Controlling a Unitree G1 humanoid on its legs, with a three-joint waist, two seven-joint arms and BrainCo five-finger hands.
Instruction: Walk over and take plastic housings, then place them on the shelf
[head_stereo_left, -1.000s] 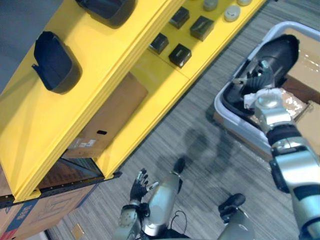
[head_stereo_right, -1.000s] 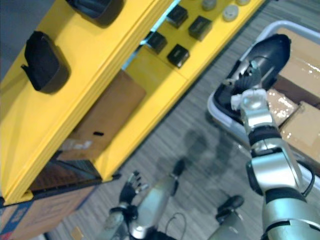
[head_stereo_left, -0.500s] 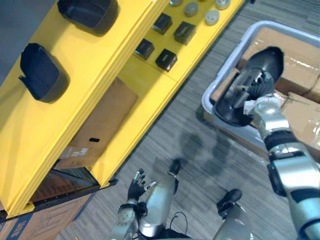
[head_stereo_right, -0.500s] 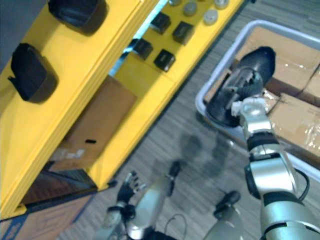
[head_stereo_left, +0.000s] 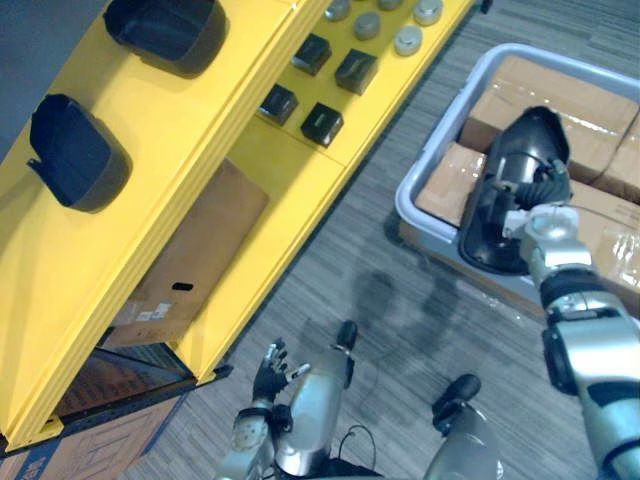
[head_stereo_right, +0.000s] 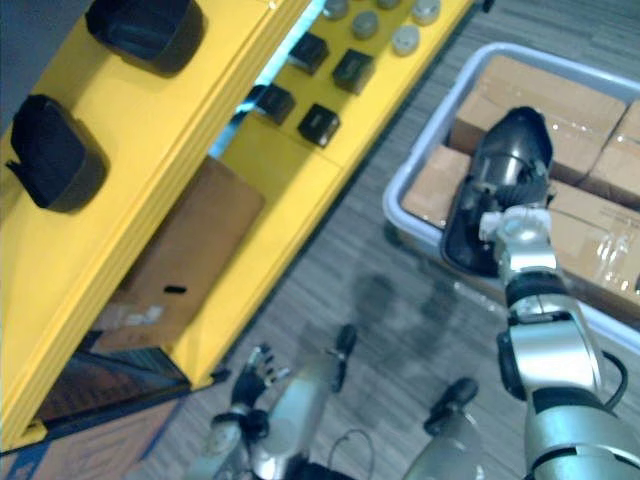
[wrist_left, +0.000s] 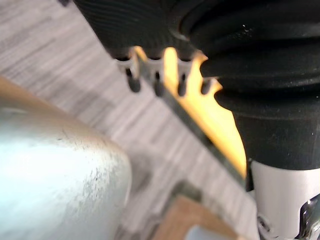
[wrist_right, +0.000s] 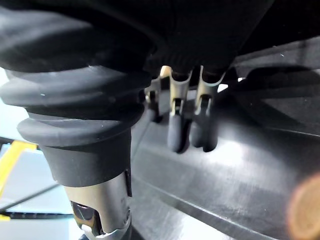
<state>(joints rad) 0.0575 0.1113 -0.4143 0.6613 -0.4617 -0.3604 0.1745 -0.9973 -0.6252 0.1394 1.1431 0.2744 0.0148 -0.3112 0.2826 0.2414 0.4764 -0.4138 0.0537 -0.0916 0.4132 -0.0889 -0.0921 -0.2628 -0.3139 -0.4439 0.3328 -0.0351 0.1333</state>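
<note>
Grey striped carpet (head_stereo_left: 400, 310) runs under the whole scene. Across the upper left of the frame slants a yellow shelf (head_stereo_left: 150, 210), with two dark housings (head_stereo_left: 75, 152) lying on its top board, so part of the job looks done.

Lower left, a cardboard box (head_stereo_left: 190, 260) sits inside the shelf. It carries a white label (head_stereo_left: 135, 315) whose print is too small to read. The blue print on another box (head_stereo_left: 90, 450) in the bottom left corner is no clearer, and no other writing can be made out.

At top centre, small black boxes (head_stereo_left: 322, 122) and grey discs (head_stereo_left: 407, 40) lie on a lower board. At the bottom, left of centre, the left hand (head_stereo_left: 270, 372) hangs empty with its fingers loose.

On the right, a grey tub (head_stereo_left: 420, 190) holds brown cartons (head_stereo_left: 545, 85). Above it the right hand (head_stereo_left: 540, 200) carries the housing (head_stereo_left: 505, 200), its fingers (wrist_right: 176, 132) hooked into the hollow inside.

- **Slipping:** that hold looks like the weak spot. The inner wall is smooth and glossy (little for fingertips to bite on), so the jolt of walking could let the housing slide out and drop onto the cartons or the carpet.
- **Twisting:** the housing is large beside the hand and hangs off to one side, so it may turn in the grasp.
- **At the shelf:** a low approach could clip the board's edge or sweep the small parts. A careless set-down could nudge the housings already there.
</note>
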